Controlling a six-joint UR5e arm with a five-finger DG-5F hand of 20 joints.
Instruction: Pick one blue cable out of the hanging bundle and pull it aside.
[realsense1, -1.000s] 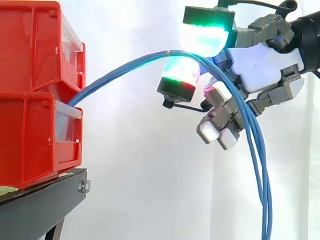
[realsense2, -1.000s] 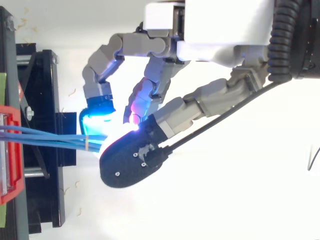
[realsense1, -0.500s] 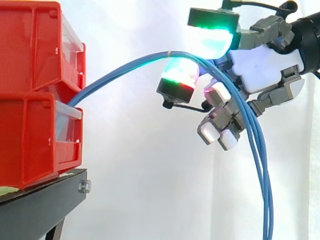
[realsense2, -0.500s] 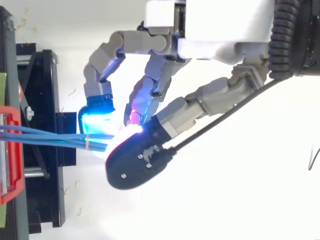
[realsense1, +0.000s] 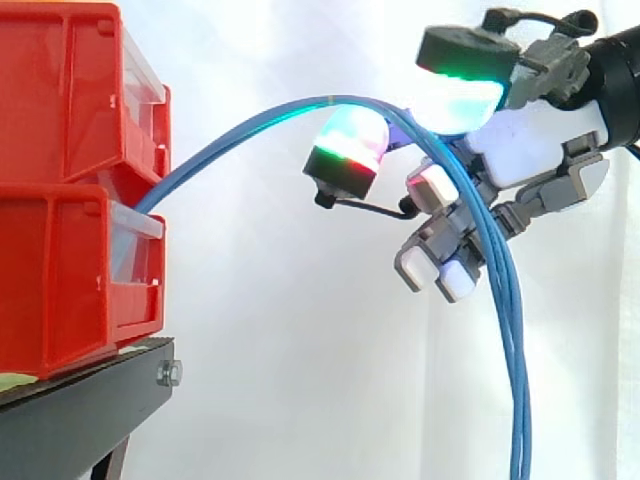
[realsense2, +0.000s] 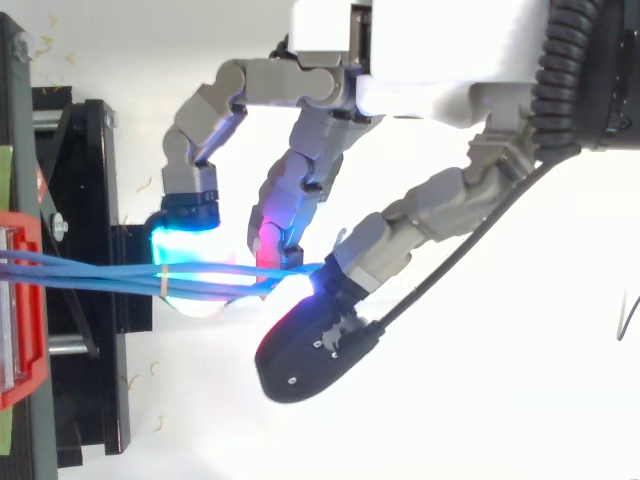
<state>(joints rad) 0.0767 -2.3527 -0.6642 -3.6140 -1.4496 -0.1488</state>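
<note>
A bundle of blue cables (realsense1: 240, 135) comes out between the red bins, arcs up to the right and hangs down past my hand (realsense1: 530, 140). Seen from above, the cables (realsense2: 100, 270) run rightward, tied by a pale band (realsense2: 163, 282), then fan apart near the hand (realsense2: 450, 50). The crest of the bundle passes between the green-glowing thumb pad (realsense1: 460, 85) above and a green-and-red finger pad (realsense1: 345, 150) below. The fingers are open round the cables. The remaining fingers (realsense1: 440, 265) are folded behind the hanging part.
Two red bins (realsense1: 70, 100) are stacked at the left on a black stand (realsense1: 80, 410), whose frame (realsense2: 90, 200) also shows from above. A white curtain hangs behind. Open air lies below the hand.
The thumb has swung right and away from the finger pad, widening the gap. The cables' crest has stayed about where it was, and the strands now spread apart in the top view.
</note>
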